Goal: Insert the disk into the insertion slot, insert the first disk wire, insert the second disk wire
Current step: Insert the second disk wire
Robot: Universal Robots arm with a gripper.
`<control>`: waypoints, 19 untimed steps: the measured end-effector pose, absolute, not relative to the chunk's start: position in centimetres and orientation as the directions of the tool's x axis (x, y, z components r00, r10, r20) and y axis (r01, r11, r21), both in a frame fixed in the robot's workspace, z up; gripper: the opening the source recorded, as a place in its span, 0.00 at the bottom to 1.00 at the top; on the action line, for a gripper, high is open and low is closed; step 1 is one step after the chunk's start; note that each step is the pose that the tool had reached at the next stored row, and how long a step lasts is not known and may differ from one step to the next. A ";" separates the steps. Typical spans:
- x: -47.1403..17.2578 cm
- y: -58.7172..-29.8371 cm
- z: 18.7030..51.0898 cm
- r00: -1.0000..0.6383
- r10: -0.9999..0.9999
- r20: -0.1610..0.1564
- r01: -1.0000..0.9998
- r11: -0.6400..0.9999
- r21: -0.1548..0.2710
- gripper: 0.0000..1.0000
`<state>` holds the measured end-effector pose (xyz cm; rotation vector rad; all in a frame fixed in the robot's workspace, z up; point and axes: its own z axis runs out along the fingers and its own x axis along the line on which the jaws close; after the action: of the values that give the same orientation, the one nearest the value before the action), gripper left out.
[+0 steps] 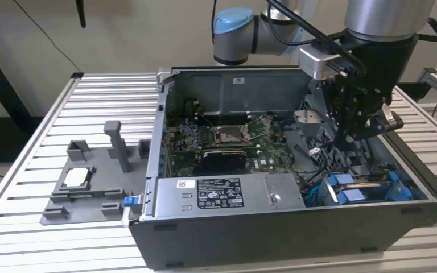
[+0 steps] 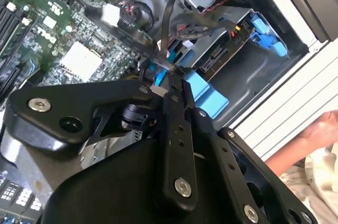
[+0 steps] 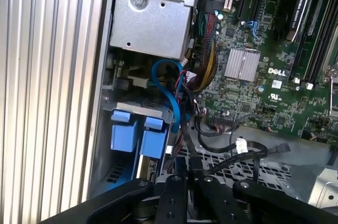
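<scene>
Inside the black metal computer case [image 1: 279, 239], the black gripper [image 2: 165, 80] was pinched shut on a thin black wire [image 2: 163, 28]. Just beside it, the rectangular disk in its bright blue plastic carrier [image 2: 207, 96] sat in the grey metal insertion slot [image 2: 248, 73].

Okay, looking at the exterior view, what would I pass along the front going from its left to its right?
grey holder with the small chip → silver labelled box inside the case → the disk in its blue carrier
</scene>
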<state>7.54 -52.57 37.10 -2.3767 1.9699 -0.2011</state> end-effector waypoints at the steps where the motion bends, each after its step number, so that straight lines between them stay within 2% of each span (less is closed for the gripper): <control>1: 7.5 -52.6 37.1 0.181 -0.981 0.069 -0.975 -0.188 -0.120 0.15; 6: 7.5 -52.6 37.1 0.181 -0.981 0.076 -0.975 -0.189 -0.119 0.15; 8: 7.5 -52.6 37.1 0.181 -0.979 0.092 -0.975 -0.191 -0.116 0.17; 9: 7.5 -52.5 37.0 0.181 -0.978 0.103 -0.975 -0.192 -0.114 0.23; 13: 7.5 -52.1 36.8 0.180 -0.974 0.139 -0.974 -0.196 -0.111 0.23; 19: 7.5 -52.0 36.7 0.178 -0.973 0.146 -0.972 -0.197 -0.127 0.23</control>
<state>7.54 -51.98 36.72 -2.4073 1.9882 -0.3046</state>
